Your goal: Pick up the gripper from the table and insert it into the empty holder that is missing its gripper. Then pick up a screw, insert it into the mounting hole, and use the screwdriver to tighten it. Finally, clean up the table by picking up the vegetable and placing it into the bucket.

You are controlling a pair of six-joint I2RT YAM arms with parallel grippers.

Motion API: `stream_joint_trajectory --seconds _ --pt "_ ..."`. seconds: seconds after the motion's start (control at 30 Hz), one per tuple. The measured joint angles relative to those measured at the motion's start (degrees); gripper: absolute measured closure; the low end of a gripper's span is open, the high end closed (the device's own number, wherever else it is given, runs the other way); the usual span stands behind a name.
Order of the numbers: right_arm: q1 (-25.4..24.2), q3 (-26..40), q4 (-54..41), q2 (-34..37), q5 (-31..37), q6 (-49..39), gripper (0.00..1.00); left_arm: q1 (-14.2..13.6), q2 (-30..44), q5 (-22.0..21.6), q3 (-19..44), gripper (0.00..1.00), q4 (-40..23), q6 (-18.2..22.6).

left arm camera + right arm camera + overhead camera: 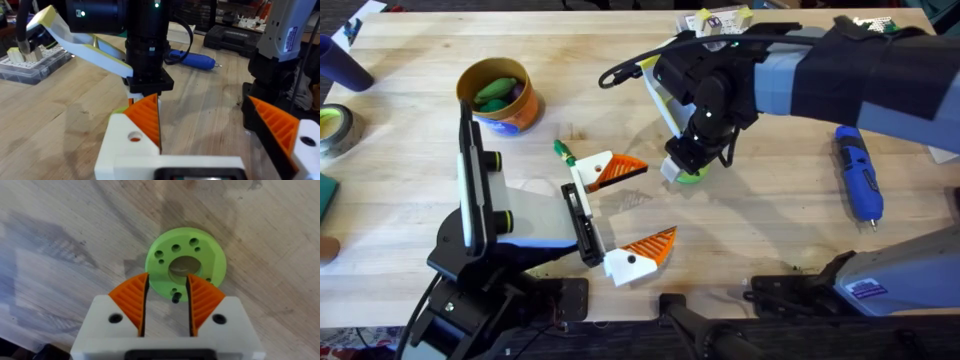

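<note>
Pale wooden table [770,215]. My right gripper [165,302] hangs over a green holed disc [186,262], fingers spread astride its near edge, a small black screw [176,298] between them. Well right of the disc lies the screwdriver [857,172]; far left stands the bucket [500,97], green vegetables inside. My left gripper [628,212] is spread, just left of the disc.

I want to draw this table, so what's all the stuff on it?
bucket: one, orange, far left, green things inside
disc: one, green with holes, table middle
screw: one, black, at the disc's rim
screwdriver: one, blue, right side
tape roll: one, yellow-green, left edge
left gripper: white and orange, open, near front edge
right gripper: white and orange, open, over the disc
</note>
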Motion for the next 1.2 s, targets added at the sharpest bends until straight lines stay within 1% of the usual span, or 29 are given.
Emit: stream_joint_trajectory --seconds 0.1,0.23,0.37,0.47,0.57,0.8,0.93,1.07,1.2 --pt "-0.01 -0.01 -0.18 0.01 -0.10 -0.13 0.565 0.00 0.00 -0.02 0.00 0.006 0.12 -0.07" --pt "-0.22 0.42 -4.28 0.00 -0.20 -0.16 0.565 0.00 0.00 -0.02 0.00 0.006 0.12 -0.19" --pt "-1.32 3.59 -10.65 -0.13 -0.01 -0.17 0.565 0.00 0.00 -0.02 0.00 0.006 0.12 -0.19" --pt "-2.59 6.28 -14.08 -1.69 0.20 -0.02 0.565 0.00 0.01 -0.02 0.00 0.006 0.12 -0.19" --pt "-3.50 7.26 -14.98 -6.13 0.35 0.80 0.565 0.00 0.00 -0.02 0.00 0.006 0.12 -0.19" --pt "-3.66 7.69 -16.59 -21.08 0.38 2.78 0.565 0.00 0.00 -0.02 0.00 0.006 0.11 -0.19" --pt "-3.66 7.56 -16.97 -28.20 0.39 3.97 0.565 0.00 0.00 -0.02 0.00 0.006 0.11 -0.19" --pt "-3.66 5.83 -16.94 -34.05 0.38 5.21 0.565 0.00 0.01 -0.02 0.00 0.006 0.11 -0.19" --pt "-3.66 2.57 -16.77 -37.45 0.34 6.33 0.565 0.00 0.00 -0.02 0.00 0.006 0.11 -0.20"
